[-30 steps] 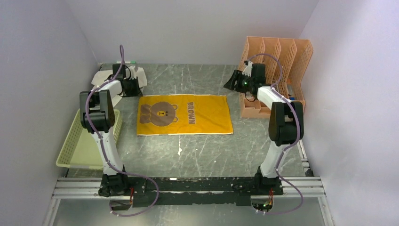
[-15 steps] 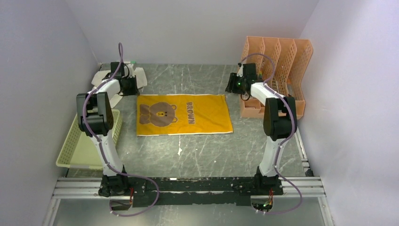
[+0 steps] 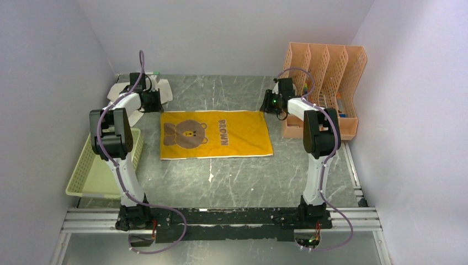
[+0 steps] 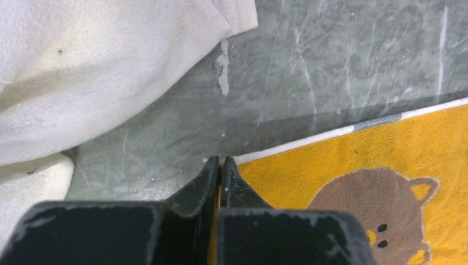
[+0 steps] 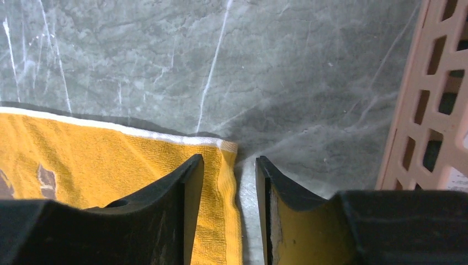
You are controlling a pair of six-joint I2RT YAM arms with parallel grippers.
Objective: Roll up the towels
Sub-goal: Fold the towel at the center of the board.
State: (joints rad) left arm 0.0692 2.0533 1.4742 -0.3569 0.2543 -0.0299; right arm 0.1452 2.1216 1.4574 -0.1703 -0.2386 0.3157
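The mustard-yellow towel [image 3: 232, 135] with a brown bear print lies flat in the middle of the table. The cream-white towel [image 3: 117, 90] lies crumpled at the back left. My left gripper [image 3: 156, 107] is shut on the yellow towel's far left corner; in the left wrist view the pinched cloth [image 4: 331, 165] shows between the closed tips of the gripper [image 4: 221, 165], with the white towel [image 4: 83, 66] just beyond. My right gripper [image 3: 266, 106] is open, low over the far right corner; in the right wrist view the gripper [image 5: 229, 163] straddles the towel's side edge [image 5: 226, 182].
An orange slotted file rack [image 3: 325, 72] stands at the back right, close beside my right gripper, and shows in the right wrist view [image 5: 436, 110]. A green mesh basket [image 3: 88, 165] sits at the left edge beside the left arm. Walls enclose the table on three sides.
My right gripper has moved left and down from near the orange rack to the yellow towel's far right corner. My left arm shifted only slightly and kept hold of the far left corner.
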